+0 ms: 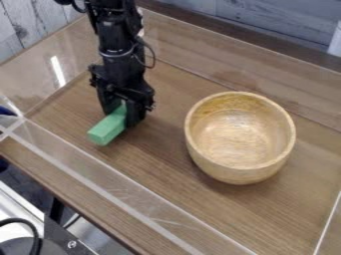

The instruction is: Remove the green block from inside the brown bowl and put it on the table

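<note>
1. Camera view: my gripper (112,106) is pinching the green block (108,128) by its far end, low over the table (160,167), left of the bowl (240,137); I can't tell whether the block touches wood.
2. If I open while it's tilted or raised, it could drop and tip over; lifting before the fingers fully clear could drag it.
3. The block is matte, plain and oblong; the bowl round, pale, thick-rimmed wood; the tabletop brown, grained.

Bright green block (108,128), tan bowl (241,138), wood-grained brown table (167,189)
</note>
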Robot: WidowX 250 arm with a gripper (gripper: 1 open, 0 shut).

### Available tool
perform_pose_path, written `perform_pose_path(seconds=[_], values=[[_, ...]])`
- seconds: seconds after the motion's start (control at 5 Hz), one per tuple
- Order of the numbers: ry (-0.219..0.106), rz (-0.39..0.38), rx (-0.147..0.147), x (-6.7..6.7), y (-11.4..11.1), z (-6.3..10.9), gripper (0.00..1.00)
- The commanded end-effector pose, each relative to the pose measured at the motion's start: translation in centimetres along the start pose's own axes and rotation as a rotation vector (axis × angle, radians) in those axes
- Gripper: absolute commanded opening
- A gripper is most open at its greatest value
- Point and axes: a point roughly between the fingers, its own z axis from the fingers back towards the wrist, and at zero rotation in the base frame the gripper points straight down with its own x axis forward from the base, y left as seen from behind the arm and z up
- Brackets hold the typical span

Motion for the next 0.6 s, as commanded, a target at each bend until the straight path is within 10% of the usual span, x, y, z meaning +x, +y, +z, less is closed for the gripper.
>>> perform_pose_path(seconds=[0.0, 0.4], values=[[-0.064, -0.001, 0.017, 1.39, 0.16, 1.99, 0.00], [-0.055, 0.007, 0.008, 1.45, 0.06, 1.83, 0.00]])
